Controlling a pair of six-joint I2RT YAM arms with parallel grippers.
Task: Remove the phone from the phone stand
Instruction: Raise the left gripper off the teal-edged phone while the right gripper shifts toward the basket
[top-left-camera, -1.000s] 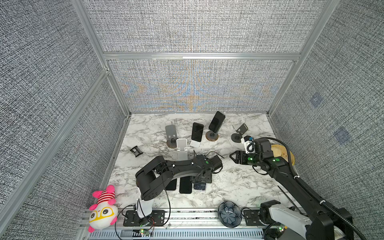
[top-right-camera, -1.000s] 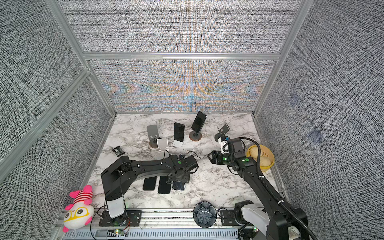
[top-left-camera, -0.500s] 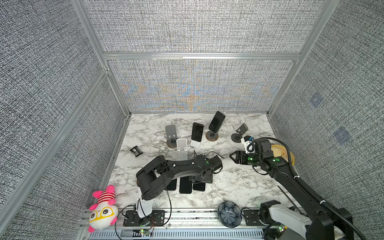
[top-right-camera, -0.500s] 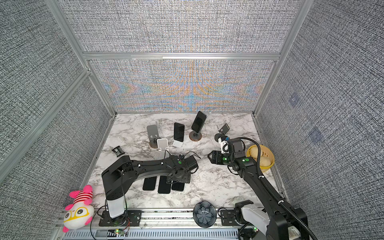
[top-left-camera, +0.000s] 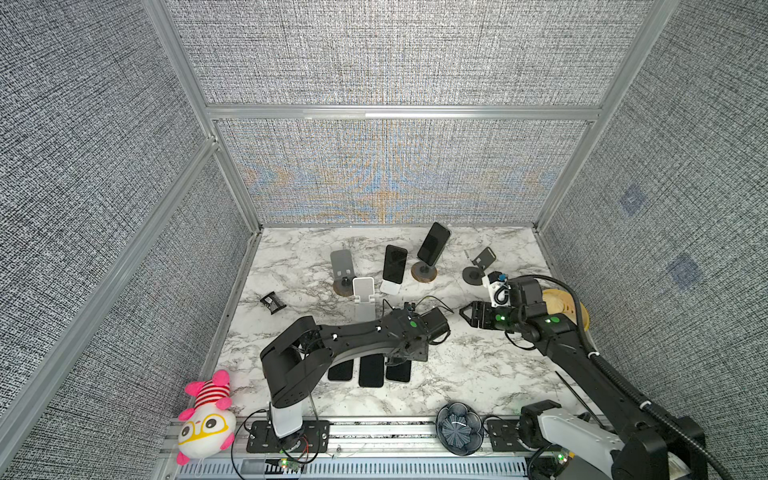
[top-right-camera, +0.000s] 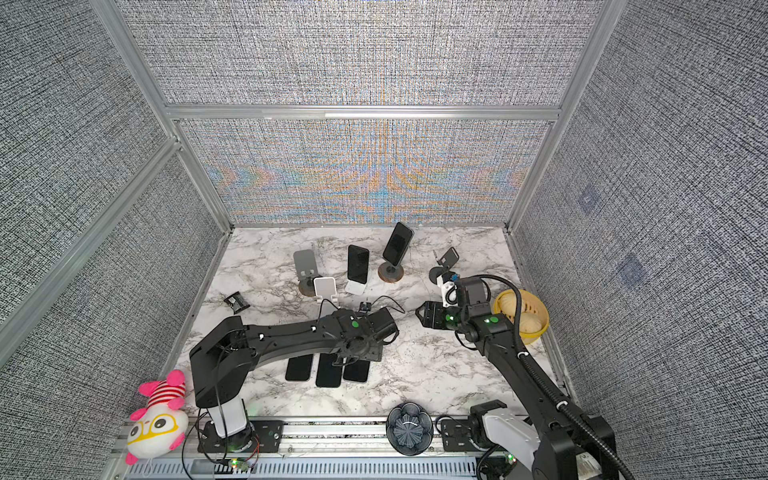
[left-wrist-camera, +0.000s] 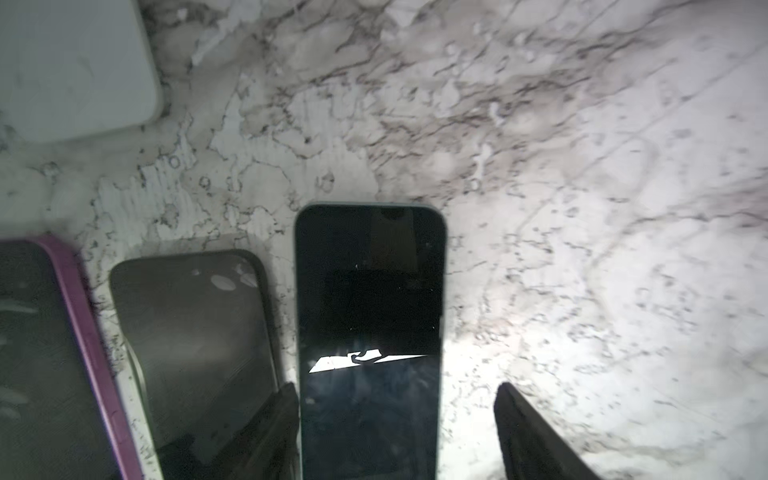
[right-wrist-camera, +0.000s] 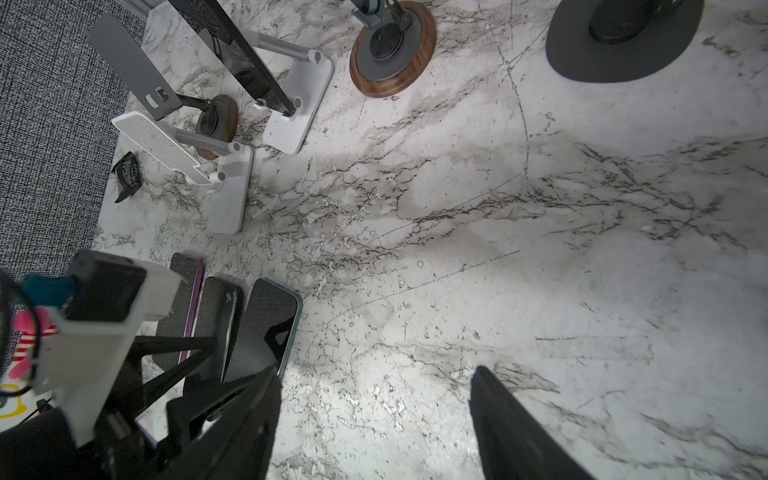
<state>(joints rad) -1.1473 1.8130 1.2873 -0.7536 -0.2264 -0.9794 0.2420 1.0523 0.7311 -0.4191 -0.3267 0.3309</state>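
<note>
Two dark phones are propped on stands at the back: one (top-left-camera: 395, 264) on a white stand (top-left-camera: 390, 286), the other (top-left-camera: 433, 243) on a round wood-based stand (top-left-camera: 424, 273). Three phones lie flat side by side near the front (top-left-camera: 371, 371). My left gripper (left-wrist-camera: 397, 386) is open straight over the right-hand one, a teal-edged phone (left-wrist-camera: 370, 291). One finger sits beside its edge and the other stands well clear. In both top views the left arm hides most of that gripper (top-left-camera: 401, 359). My right gripper (right-wrist-camera: 374, 374) hovers open and empty over bare marble (top-left-camera: 467, 313).
Three stands hold nothing: a grey one (top-left-camera: 343, 262), a white one (top-left-camera: 363, 289) and a black one (top-left-camera: 482, 259). A yellow basket (top-left-camera: 569, 307) sits at the right edge. A dark bowl (top-left-camera: 459, 428), a plush toy (top-left-camera: 208, 411) and a small black clip (top-left-camera: 272, 302) lie around.
The phone under my left gripper has settled flat beside the other two, and the jaws have let go of it. The right arm has not moved.
</note>
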